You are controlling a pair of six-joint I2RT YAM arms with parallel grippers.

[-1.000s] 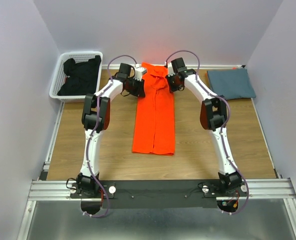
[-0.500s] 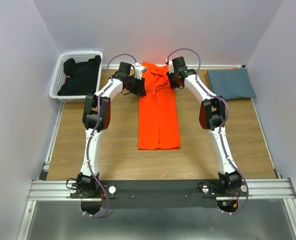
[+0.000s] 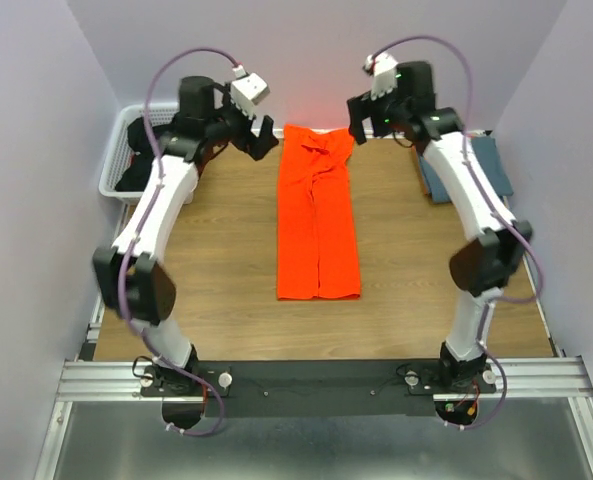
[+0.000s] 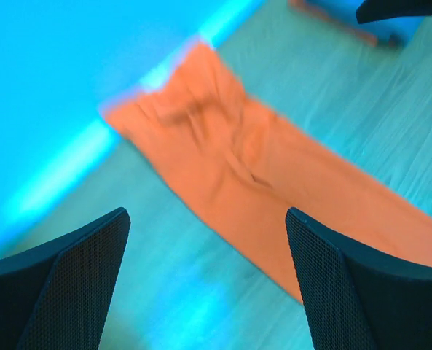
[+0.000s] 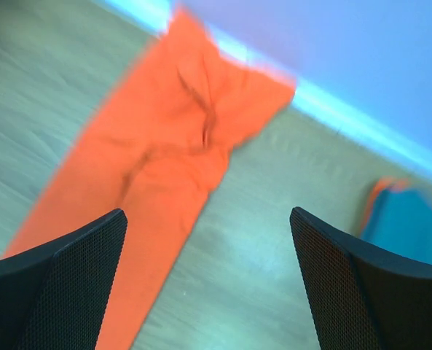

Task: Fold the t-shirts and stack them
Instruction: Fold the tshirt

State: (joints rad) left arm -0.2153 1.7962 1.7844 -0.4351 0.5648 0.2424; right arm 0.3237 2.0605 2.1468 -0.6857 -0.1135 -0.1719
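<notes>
Hovering off the wooden table (image 3: 216,260) at its far end, the left gripper (image 3: 262,138) has its jaws spread wide with nothing between them. The right gripper (image 3: 357,120) mirrors it on the other side, equally wide and equally empty. Between the two, and below them, lies the far end of the orange t-shirt (image 3: 318,225). It is already folded into a long narrow strip, with its long axis running from the back wall straight toward the arm bases. Each wrist view looks down past its own fingers onto that rumpled far end. The two arms look equally close to it, left gripper off its left corner and right gripper off its right, while the near hem lies well away from both. The likely next fold is across the strip's length, so each gripper would probably take the corner on its own side. The blue-grey t-shirt (image 3: 498,165) lies folded at the far right, partly hidden behind the right arm, which is the nearer one to it
</notes>
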